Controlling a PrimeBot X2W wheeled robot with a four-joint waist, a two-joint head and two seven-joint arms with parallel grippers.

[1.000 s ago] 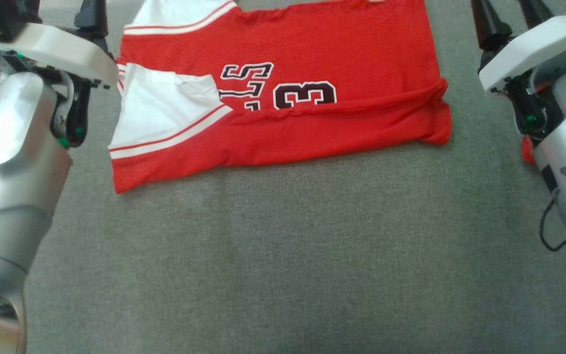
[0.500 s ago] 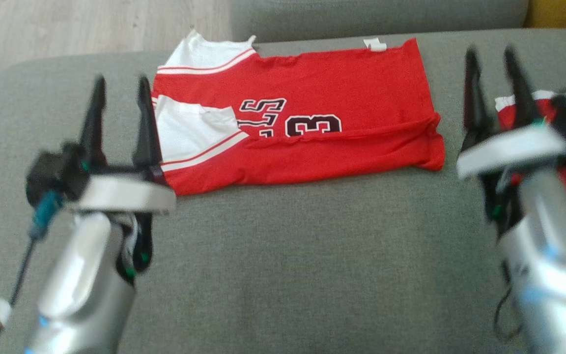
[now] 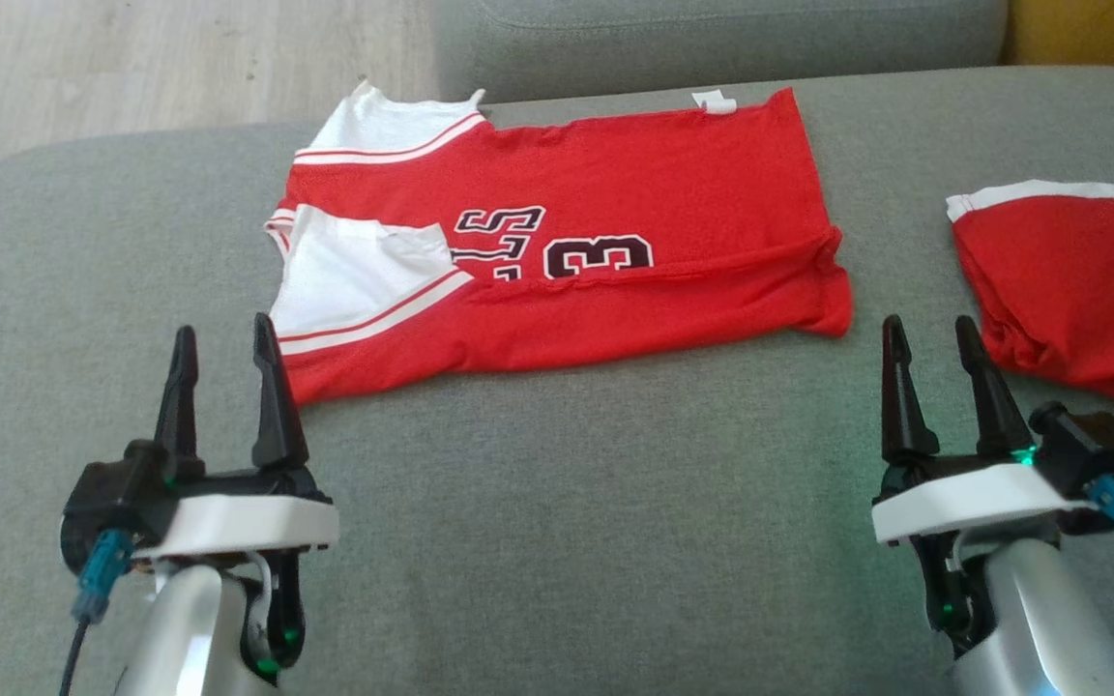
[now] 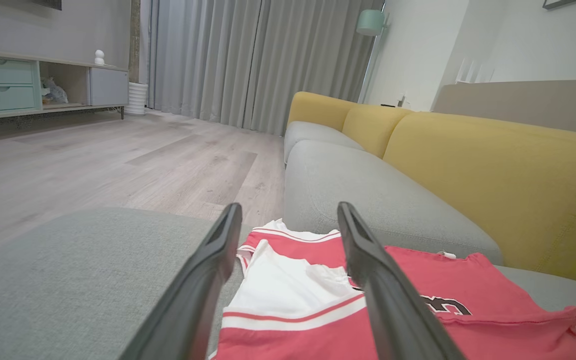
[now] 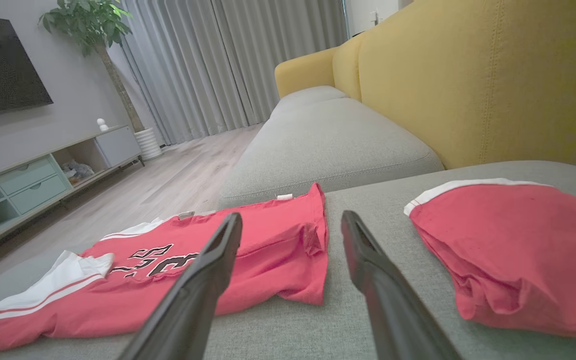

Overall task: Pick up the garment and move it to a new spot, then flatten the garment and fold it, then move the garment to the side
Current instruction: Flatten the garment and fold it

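Note:
The garment (image 3: 615, 184) is a red jersey with white sleeve panels and a dark number. It lies folded into a flat band across the far half of the grey sofa cushion (image 3: 557, 541). My left gripper (image 3: 223, 329) hovers open just short of the garment's near left corner, with nothing between its fingers. The left wrist view has the white sleeve part of the garment (image 4: 288, 295) between and beyond the left gripper (image 4: 289, 207). My right gripper (image 3: 929, 324) is open and apart from the garment's right end. In the right wrist view, the right gripper (image 5: 292, 216) points past the garment (image 5: 268, 240).
A second red cloth with a white band (image 3: 1070, 280) lies bunched at the cushion's right, also seen as the red cloth (image 5: 508, 250) close to my right fingers. Behind are another grey cushion (image 3: 712, 39), the yellow sofa back (image 5: 493, 75) and wooden floor (image 3: 131, 58) at the left.
The head camera has pulled back, so the picture shifted. Both arms have drawn away from the garment's two ends toward the near side. The garment lies as before.

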